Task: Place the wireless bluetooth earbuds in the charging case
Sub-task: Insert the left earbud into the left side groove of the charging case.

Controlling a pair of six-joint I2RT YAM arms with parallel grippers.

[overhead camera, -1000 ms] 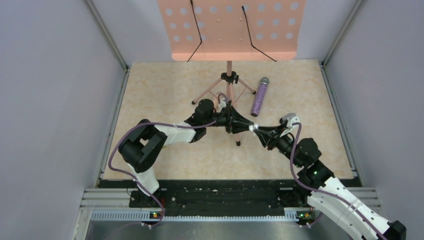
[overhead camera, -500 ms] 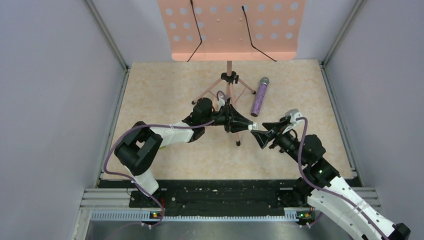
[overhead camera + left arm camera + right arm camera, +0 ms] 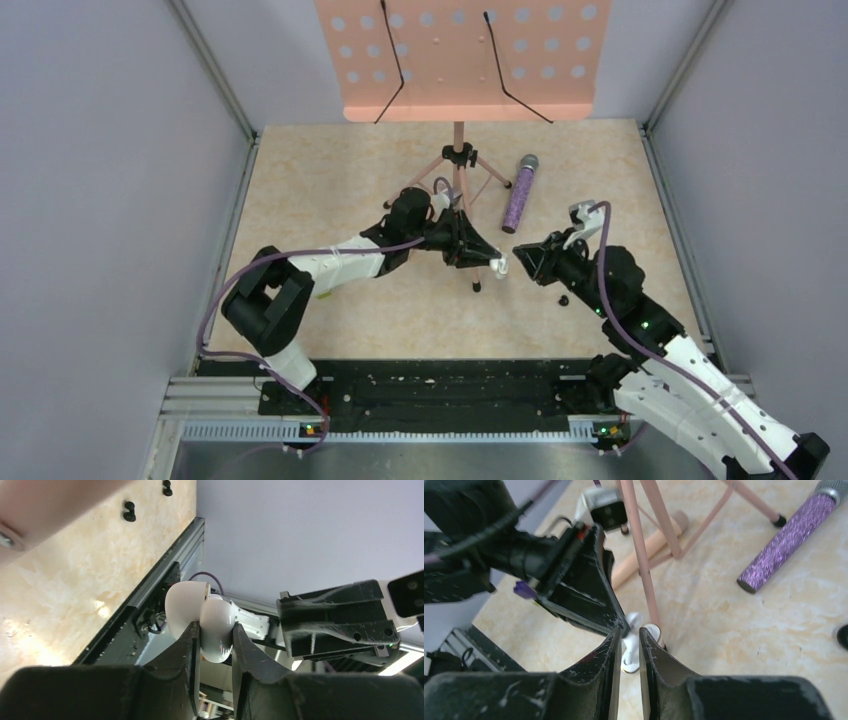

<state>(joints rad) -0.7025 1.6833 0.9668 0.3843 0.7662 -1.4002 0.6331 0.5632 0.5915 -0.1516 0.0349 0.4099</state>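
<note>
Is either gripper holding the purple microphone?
No, the purple microphone lies free on the table, just right of the music stand.

Overhead camera looks down from behind; 2 close wrist cameras sit one on each pincer (image 3: 496,263).

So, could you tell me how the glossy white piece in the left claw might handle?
The white piece looks smooth and rounded, so it may squirt out of the left claw if pinched off-centre. Being small, it is probably light, and would likely roll if dropped.
</note>
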